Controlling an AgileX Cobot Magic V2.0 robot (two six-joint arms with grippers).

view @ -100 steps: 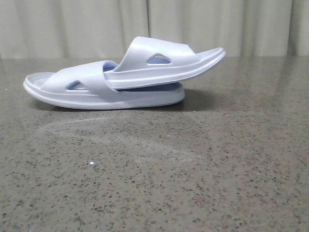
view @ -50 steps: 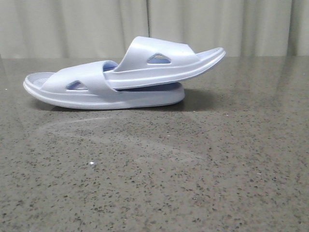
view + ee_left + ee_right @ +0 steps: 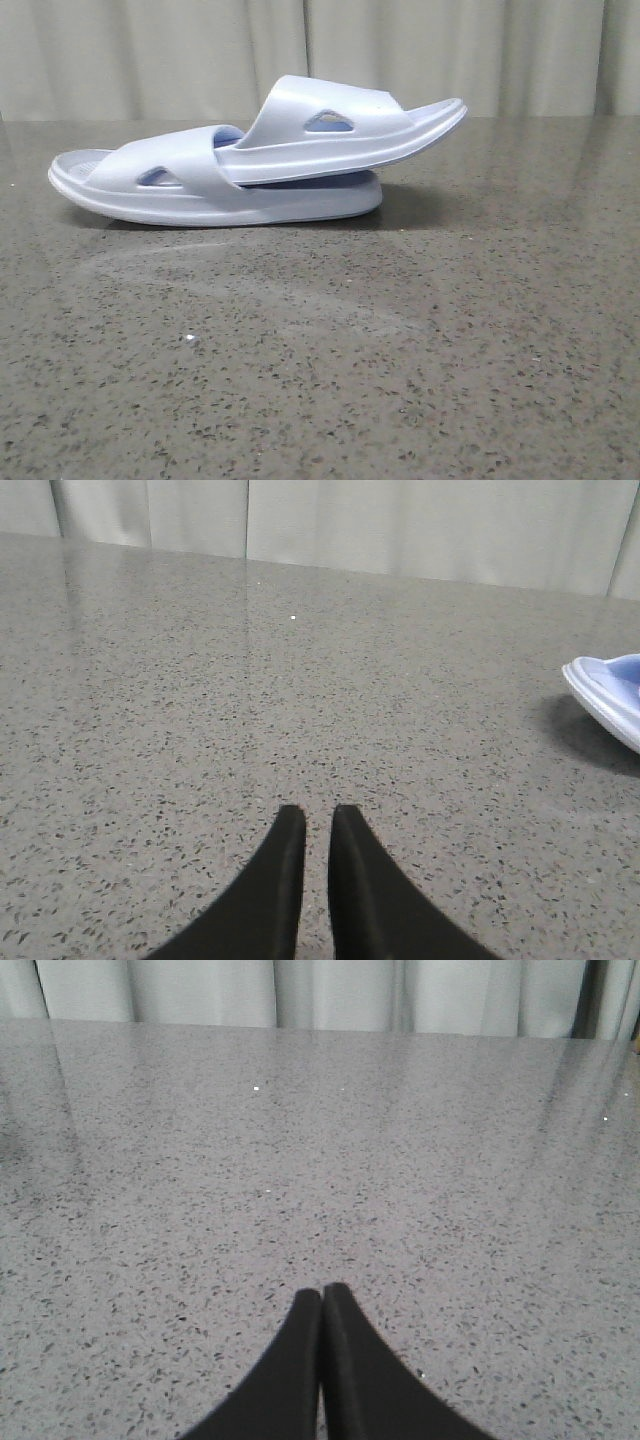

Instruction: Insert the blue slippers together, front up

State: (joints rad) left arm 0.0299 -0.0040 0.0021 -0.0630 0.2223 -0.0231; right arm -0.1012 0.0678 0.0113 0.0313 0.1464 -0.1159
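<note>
On my left wrist view, the left hand (image 3: 318, 818) sits low over the tabletop (image 3: 200, 700) with its two black fingers (image 3: 275, 880) nearly together, a thin gap between the tips, and nothing between them. I log it as all but clenched and empty. At the edge of that same view I can see the rounded end of one pale sole, well apart from the fingers.

On my right wrist view, the right hand (image 3: 322, 1295) has its fingertips pressed together, clenched on nothing, above bare speckled stone.

In the front view neither hand appears. The blue slippers (image 3: 260, 165) rest on the grey speckled tabletop left of centre, in front of a pale curtain (image 3: 450, 50). The lower slipper (image 3: 180, 195) lies flat on its sole. The upper slipper (image 3: 340, 130) is pushed under the lower one's strap at one end and tilts upward towards the right, its free end overhanging the lower slipper's end. Both show triangular cut-outs in their straps.
</note>
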